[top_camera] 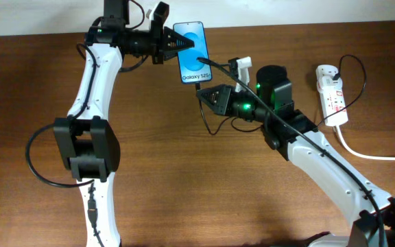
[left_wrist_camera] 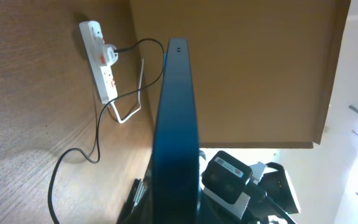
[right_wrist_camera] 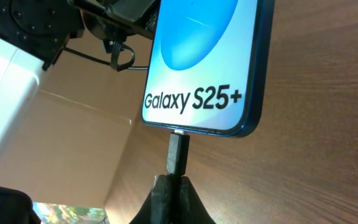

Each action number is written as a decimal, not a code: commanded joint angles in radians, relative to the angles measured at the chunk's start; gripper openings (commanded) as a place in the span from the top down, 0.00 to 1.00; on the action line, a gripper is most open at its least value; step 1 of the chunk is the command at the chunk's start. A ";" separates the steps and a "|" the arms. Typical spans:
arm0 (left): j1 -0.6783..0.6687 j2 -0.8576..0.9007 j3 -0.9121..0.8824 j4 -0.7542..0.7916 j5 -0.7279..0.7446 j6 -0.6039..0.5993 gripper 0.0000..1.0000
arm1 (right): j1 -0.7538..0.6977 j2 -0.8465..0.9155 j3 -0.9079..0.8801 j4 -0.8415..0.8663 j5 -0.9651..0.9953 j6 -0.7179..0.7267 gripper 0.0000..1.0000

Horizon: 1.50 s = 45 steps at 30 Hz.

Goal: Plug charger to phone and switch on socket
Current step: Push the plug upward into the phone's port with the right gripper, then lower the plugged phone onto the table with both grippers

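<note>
My left gripper (top_camera: pixel 184 46) is shut on the phone (top_camera: pixel 192 52), a blue-screened slim handset reading "Galaxy S25+", held at the table's far middle. In the left wrist view the phone (left_wrist_camera: pixel 176 124) shows edge-on. My right gripper (top_camera: pixel 203 92) is shut on the charger's plug tip (right_wrist_camera: pixel 178 154), whose end meets the phone's (right_wrist_camera: pixel 197 62) bottom edge at the port. The thin black charger cable (top_camera: pixel 352 68) runs to the white socket (top_camera: pixel 332 92) at the right, where its other end is plugged in; the socket also shows in the left wrist view (left_wrist_camera: pixel 99 57).
The socket's thick white cord (top_camera: pixel 376 156) trails off to the right edge. My left arm (top_camera: pixel 88 137) stands at the left, my right arm (top_camera: pixel 321 165) crosses the right half. Brown wooden tabletop (top_camera: pixel 197 192) lies all around.
</note>
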 commanded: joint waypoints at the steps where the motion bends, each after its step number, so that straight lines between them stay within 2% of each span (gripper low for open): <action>1: -0.064 -0.011 0.010 -0.027 0.124 0.010 1.00 | -0.047 0.018 0.032 0.064 0.087 -0.003 0.96; 4: -0.064 -0.011 0.010 -0.023 0.124 0.010 1.00 | -0.047 0.018 0.032 0.044 0.048 -0.003 0.96; 6: -0.055 -0.011 0.010 -0.004 0.122 0.010 1.00 | -0.047 0.018 0.031 0.001 0.017 -0.016 0.91; 10: -0.029 -0.011 0.010 0.013 0.089 0.037 1.00 | -0.047 0.018 0.031 -0.092 0.016 -0.060 0.67; 11: -0.026 -0.011 0.010 0.008 0.072 0.058 1.00 | -0.047 0.018 0.031 -0.092 0.005 -0.072 0.58; 13: -0.019 -0.011 0.007 0.006 0.031 0.140 1.00 | -0.047 0.018 0.031 -0.095 -0.011 -0.080 0.46; 15: -0.010 -0.011 -0.005 -0.023 -0.040 0.236 1.00 | -0.047 0.018 0.031 -0.115 -0.022 -0.102 0.40; 16: -0.006 -0.011 -0.014 -0.072 -0.123 0.271 1.00 | -0.048 0.018 0.031 -0.131 -0.021 -0.106 0.40; 17: -0.002 -0.011 -0.019 -0.217 -0.346 0.341 1.00 | -0.048 0.018 0.031 -0.161 -0.021 -0.138 0.40; 18: -0.002 -0.011 -0.028 -0.293 -0.484 0.383 1.00 | -0.048 0.018 0.031 -0.177 -0.020 -0.152 0.39; 20: -0.007 -0.011 -0.057 -0.380 -0.610 0.460 1.00 | -0.047 0.018 0.031 -0.221 0.010 -0.173 0.39; 24: -0.010 -0.011 -0.196 -0.363 -0.655 0.510 1.00 | -0.048 0.018 0.031 -0.308 0.063 -0.192 0.39; 28: -0.009 -0.010 -0.302 -0.243 -0.689 0.509 1.00 | -0.047 0.018 0.031 -0.421 0.143 -0.191 0.39; 32: -0.010 -0.010 -0.359 -0.157 -0.692 0.480 1.00 | -0.047 0.018 0.031 -0.465 0.158 -0.191 0.39; 39: -0.010 0.072 -0.378 -0.154 -0.661 0.472 1.00 | -0.047 0.018 0.029 -0.513 0.194 -0.187 0.41; 40: -0.010 0.079 -0.378 -0.154 -0.662 0.472 0.95 | -0.047 0.018 0.029 -0.513 0.195 -0.187 0.40; 41: -0.010 0.079 -0.378 -0.154 -0.663 0.472 0.84 | -0.047 0.018 0.029 -0.513 0.195 -0.188 0.41; 43: -0.010 0.079 -0.378 -0.153 -0.669 0.472 0.72 | -0.047 0.018 0.029 -0.513 0.195 -0.188 0.41; 44: -0.010 0.079 -0.378 -0.154 -0.701 0.472 0.60 | -0.047 0.018 0.029 -0.513 0.195 -0.188 0.40; 45: -0.010 0.079 -0.378 -0.155 -0.719 0.472 0.55 | -0.047 0.018 0.029 -0.513 0.195 -0.188 0.40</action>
